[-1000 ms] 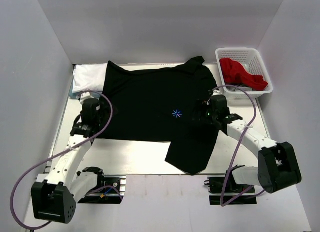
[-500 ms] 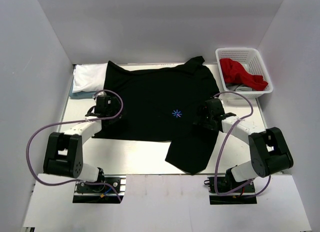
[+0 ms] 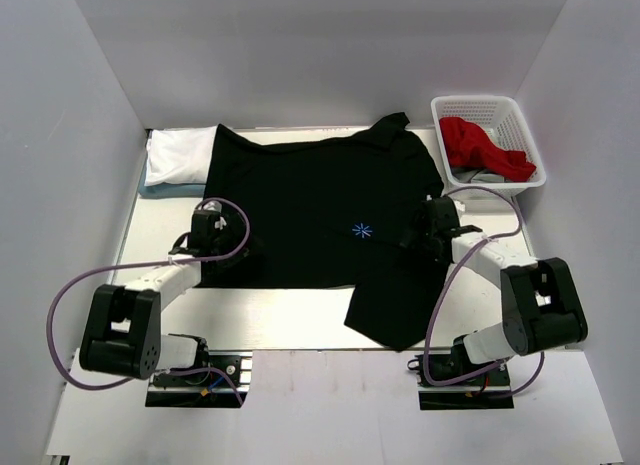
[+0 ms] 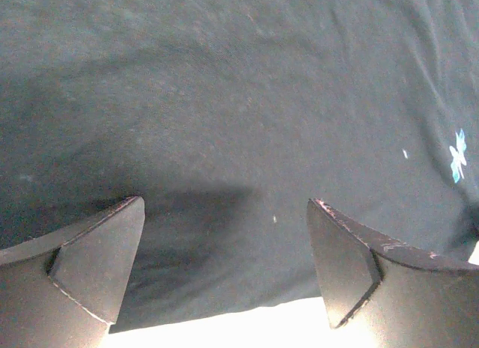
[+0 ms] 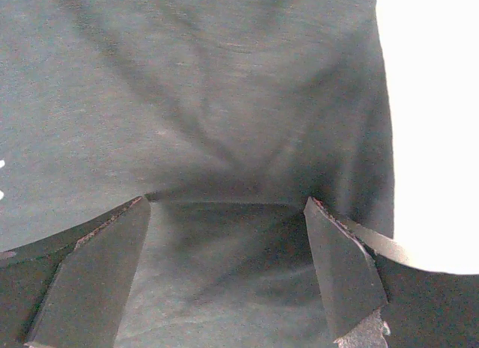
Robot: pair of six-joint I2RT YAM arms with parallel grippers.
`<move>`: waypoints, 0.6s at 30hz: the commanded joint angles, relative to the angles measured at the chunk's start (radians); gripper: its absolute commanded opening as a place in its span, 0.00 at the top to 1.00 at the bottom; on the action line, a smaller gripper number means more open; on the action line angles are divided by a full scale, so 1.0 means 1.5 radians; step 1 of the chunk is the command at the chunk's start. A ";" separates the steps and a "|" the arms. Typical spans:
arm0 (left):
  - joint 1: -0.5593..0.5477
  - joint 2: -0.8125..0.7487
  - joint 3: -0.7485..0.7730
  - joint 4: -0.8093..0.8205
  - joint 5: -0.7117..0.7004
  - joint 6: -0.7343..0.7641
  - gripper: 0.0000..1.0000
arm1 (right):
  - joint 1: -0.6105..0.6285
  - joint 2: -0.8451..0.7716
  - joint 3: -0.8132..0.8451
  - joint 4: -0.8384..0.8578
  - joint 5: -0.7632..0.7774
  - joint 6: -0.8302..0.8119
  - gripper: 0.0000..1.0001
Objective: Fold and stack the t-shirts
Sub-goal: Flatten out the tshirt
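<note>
Black t-shirt (image 3: 310, 200) spread flat over table (image 3: 280, 310) centre, small blue mark (image 3: 361, 230) face up just right of middle, one loose flap trailing toward 5 o'clock near the front edge. Folded white t-shirt (image 3: 180, 153) at 10 o'clock, touching the black one's left edge, stacked on a folded light blue-grey t-shirt (image 3: 160, 191) showing only as a thin strip. White mesh basket (image 3: 487, 102) at 2 o'clock, off the black cloth, red cloth (image 3: 482, 145) heaped inside.

Left gripper (image 4: 224, 206) down at 8 o'clock on the black t-shirt's lower left edge; fingers (image 4: 97, 266) spread wide, flat cloth between them, nothing clamped, bright table just past the hem.

Right gripper (image 5: 227, 202) down at 3 o'clock on the shirt's right side; fingers (image 5: 337, 266) likewise spread wide, cloth creased between the tips but not pinched, bare table at the view's right.
</note>
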 commanded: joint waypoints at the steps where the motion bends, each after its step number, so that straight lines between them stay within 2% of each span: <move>1: -0.019 -0.030 -0.044 -0.048 0.080 -0.013 0.00 | -0.033 -0.023 -0.026 -0.078 0.079 0.009 0.10; 3: -0.026 -0.051 -0.044 -0.056 0.086 -0.013 0.00 | -0.040 -0.045 -0.017 -0.069 0.060 -0.018 0.10; 5: -0.033 -0.086 -0.014 -0.093 0.052 -0.007 0.00 | -0.039 -0.066 -0.005 -0.062 0.029 -0.074 0.10; 6: -0.033 -0.097 -0.003 -0.137 0.030 -0.007 0.00 | -0.035 -0.080 0.002 -0.050 -0.018 -0.090 0.10; 7: -0.033 -0.108 0.025 -0.168 0.000 -0.007 0.00 | -0.035 -0.099 0.003 -0.038 -0.041 -0.097 0.10; 8: -0.033 -0.128 0.057 -0.240 -0.070 -0.013 0.00 | -0.036 -0.118 -0.002 -0.013 -0.119 -0.113 0.10; 9: -0.033 -0.134 0.057 -0.240 -0.112 -0.028 0.00 | -0.035 -0.125 -0.004 0.012 -0.136 -0.119 0.10; 10: -0.033 -0.134 0.090 -0.326 -0.186 -0.066 0.00 | -0.034 -0.148 -0.005 0.023 -0.146 -0.121 0.10; 11: -0.027 -0.140 0.107 -0.370 -0.219 -0.086 0.00 | -0.032 -0.169 -0.008 0.043 -0.183 -0.130 0.10; 13: -0.019 -0.140 0.140 -0.475 -0.299 -0.143 0.00 | -0.033 -0.213 -0.032 0.093 -0.200 -0.129 0.10; 16: -0.019 -0.148 0.134 -0.566 -0.409 -0.251 0.00 | -0.035 -0.304 -0.097 0.159 -0.195 -0.120 0.10; 18: -0.013 -0.159 0.102 -0.555 -0.419 -0.260 0.00 | -0.034 -0.355 -0.124 0.168 -0.189 -0.107 0.10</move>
